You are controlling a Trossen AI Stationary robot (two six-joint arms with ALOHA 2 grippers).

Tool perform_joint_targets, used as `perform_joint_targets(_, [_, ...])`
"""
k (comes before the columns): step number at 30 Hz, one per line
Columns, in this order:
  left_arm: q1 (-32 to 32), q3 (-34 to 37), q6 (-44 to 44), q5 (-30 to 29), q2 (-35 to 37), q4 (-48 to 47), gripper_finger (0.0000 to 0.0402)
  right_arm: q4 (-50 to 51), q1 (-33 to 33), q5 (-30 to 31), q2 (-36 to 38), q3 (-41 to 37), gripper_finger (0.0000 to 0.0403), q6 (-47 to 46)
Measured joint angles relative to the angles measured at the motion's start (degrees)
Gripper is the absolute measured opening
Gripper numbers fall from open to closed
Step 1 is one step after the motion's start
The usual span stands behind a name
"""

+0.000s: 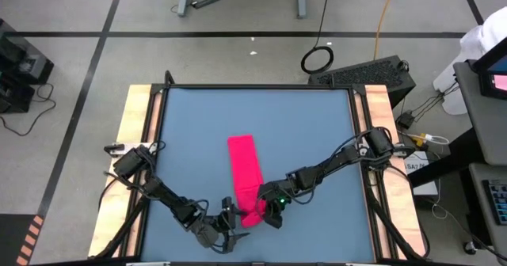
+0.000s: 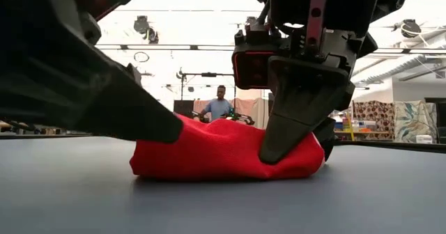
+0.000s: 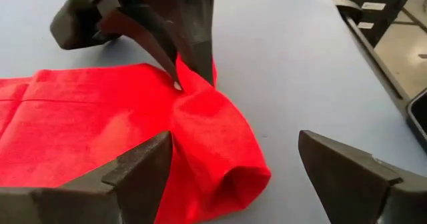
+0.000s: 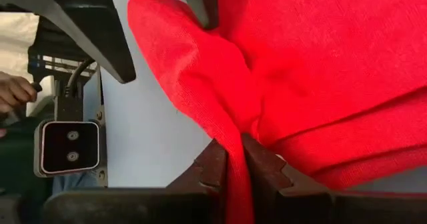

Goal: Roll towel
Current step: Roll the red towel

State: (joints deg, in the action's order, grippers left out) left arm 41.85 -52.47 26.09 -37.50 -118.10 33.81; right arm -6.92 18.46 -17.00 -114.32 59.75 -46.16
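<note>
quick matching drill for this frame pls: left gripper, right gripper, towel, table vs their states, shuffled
Things:
1. left gripper
2. right gripper
3. towel
4. table

States:
A. blue, flat surface
B. red-pink, near end bunched into a loose fold
C. open, fingers straddling the folded end
D. shut on a pinch of cloth

Pairs: 1-C, 2-D, 3-B, 4-A

Right pincer (image 4: 235, 159) pinched closed; left pincer (image 3: 233, 177) spread wide beside it.

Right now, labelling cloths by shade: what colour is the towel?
Bright red-pink, plain; the towel shows best in the left wrist view.
</note>
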Motion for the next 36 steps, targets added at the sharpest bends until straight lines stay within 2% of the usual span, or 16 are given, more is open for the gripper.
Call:
perform_joint_targets(4, [-0.7,0.0,0.5,-0.4,0.0,0.1,0.0297,0.0,0.0,0.2,0.0,0.0,0.0029,-1.6])
perform_joint_targets(8, [-1.4,0.0,3.2,-0.4,0.0,-0.6,0.0234,0.0,0.0,0.5,0.0,0.0,0.0029,-2.9])
perform_joint_targets(12, [-1.6,0.0,5.1,0.6,0.0,-1.2,0.0125,0.0,0.0,1.9,0.1,0.0,0.0029,-3.4])
perform_joint_targets(15, [-1.5,0.0,8.7,4.6,0.1,-3.0,0.0030,0.0,0.5,3.1,0.1,0.0,0.0029,-4.0])
perform_joint_targets(16, [-1.4,0.0,10.4,4.9,0.1,-3.8,0.0018,0.0,0.7,3.7,0.1,0.0,0.0029,-3.9])
perform_joint_targets(19, [-1.2,-0.2,15.9,5.0,0.2,-7.2,0.0020,0.0,1.4,5.5,0.4,0.0,0.0035,-3.2])
perform_joint_targets(22, [-0.8,0.1,17.6,5.0,0.3,-8.1,0.0017,0.2,2.3,7.3,1.0,0.1,0.0054,-0.6])
perform_joint_targets(26, [-0.8,0.9,20.2,5.6,0.5,-7.7,0.0008,2.0,4.1,8.3,2.9,0.0,0.0100,4.8])
perform_joint_targets(29, [-1.4,1.3,22.2,8.7,0.6,-6.8,0.0007,3.9,5.6,10.2,5.6,0.0,0.0138,9.0])
perform_joint_targets(33, [-2.1,1.3,24.5,10.9,0.7,-6.9,0.0013,7.9,8.7,18.9,8.7,0.0,0.0179,19.9])
perform_joint_targets(36, [-2.7,1.3,26.8,12.1,0.7,-7.1,0.0013,6.6,12.3,26.0,9.3,0.0,0.0195,30.0])
